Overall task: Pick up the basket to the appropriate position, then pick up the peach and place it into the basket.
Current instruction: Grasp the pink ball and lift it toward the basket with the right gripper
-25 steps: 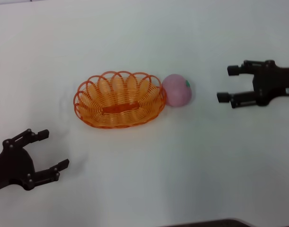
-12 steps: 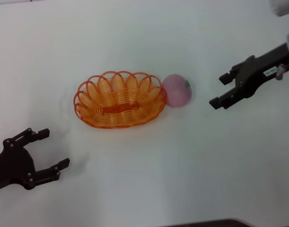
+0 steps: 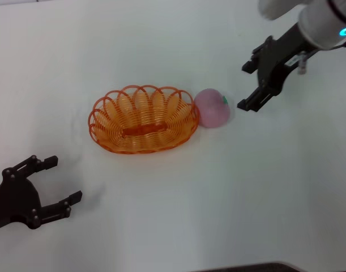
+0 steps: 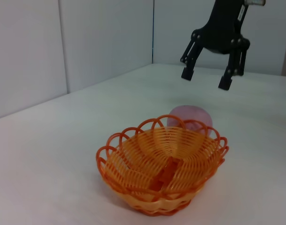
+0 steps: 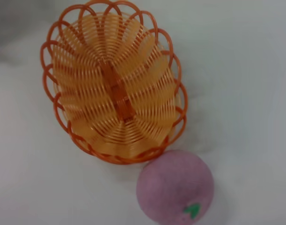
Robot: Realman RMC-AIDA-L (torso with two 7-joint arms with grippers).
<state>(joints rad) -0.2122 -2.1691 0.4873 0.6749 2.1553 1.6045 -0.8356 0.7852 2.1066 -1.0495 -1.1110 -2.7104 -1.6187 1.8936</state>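
Observation:
The orange wire basket (image 3: 109, 121) sits empty on the white table, left of centre. The pink peach (image 3: 212, 109) rests against the basket's right end, its green leaf mark facing right. My right gripper (image 3: 244, 86) hangs open just right of the peach and above the table, holding nothing. My left gripper (image 3: 64, 179) stands open at the lower left, well short of the basket. The left wrist view has the basket (image 4: 133, 164) in front, the peach (image 4: 189, 117) behind it and the right gripper (image 4: 206, 79) above. The right wrist view looks down on the basket (image 5: 77, 79) and the peach (image 5: 175, 187).
The white table (image 3: 173, 215) spreads out on all sides of the two objects. Grey wall panels (image 4: 86, 42) stand behind the table in the left wrist view.
My right gripper has swung in from the far right, leftward and higher, to hang beside the peach. The left gripper, basket and peach have not moved.

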